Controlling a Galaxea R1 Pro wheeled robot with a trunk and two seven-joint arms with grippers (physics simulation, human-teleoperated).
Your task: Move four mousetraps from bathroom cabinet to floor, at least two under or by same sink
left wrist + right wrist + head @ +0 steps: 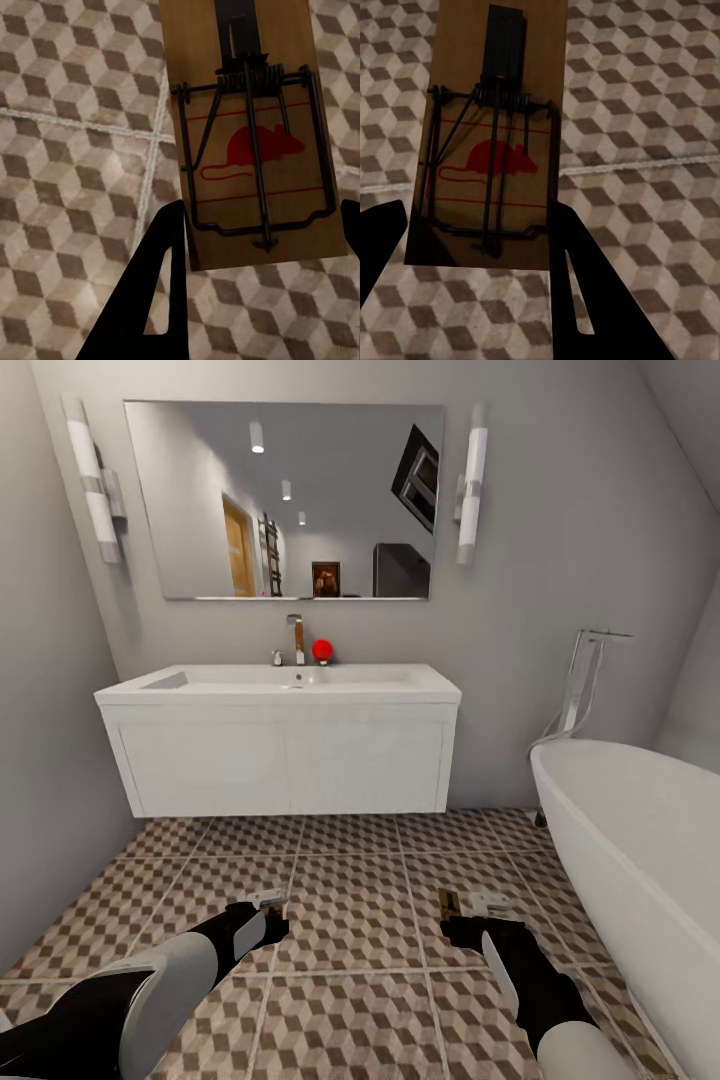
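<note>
Mousetraps in both grippers, above bathroom floor (pixel 350 920). Left gripper (pixel 255 247) jaws closed on mousetrap (pixel 251 142), dark fingers (pixel 154 292) pressing board's side edges; red mouse print and wire parts face camera. Right gripper (pixel 476 240) jaws likewise clamp second mousetrap (pixel 499 150). Head view: left gripper (pixel 268 905) and right gripper (pixel 470 908) held low over cube-pattern tiles, well apart, in front of bathroom sink (pixel 290 680) on white vanity (pixel 285 755). Bathtub (pixel 640 840) at right.
</note>
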